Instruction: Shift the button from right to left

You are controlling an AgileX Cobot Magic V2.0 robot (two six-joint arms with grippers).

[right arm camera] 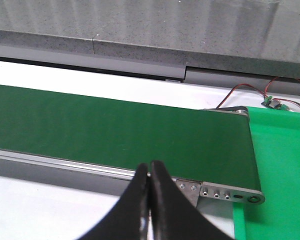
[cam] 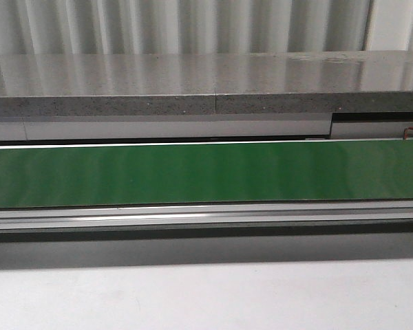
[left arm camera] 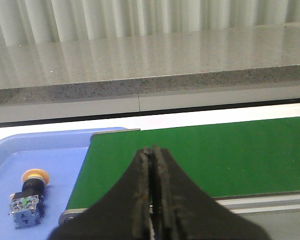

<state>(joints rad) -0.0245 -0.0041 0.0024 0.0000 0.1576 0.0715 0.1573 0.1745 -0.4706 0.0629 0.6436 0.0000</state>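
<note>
Left gripper (left arm camera: 152, 192): black, fingers pressed together, nothing between them, scuffed inner edges. Beyond it, green conveyor belt (left arm camera: 215, 155) with metal end roller (left arm camera: 115, 131) and silver side rail (left arm camera: 260, 202). Just beside belt end, light-blue plastic tray (left arm camera: 20, 147). In tray: small push button with yellow-orange mushroom cap, black collar, blue and clear boxy contact block (left arm camera: 27, 200), lying on its side, cap pointing away from camera. Behind belt: speckled grey stone ledge (left arm camera: 150, 65), pale corrugated wall (left arm camera: 140, 17) above.
</note>
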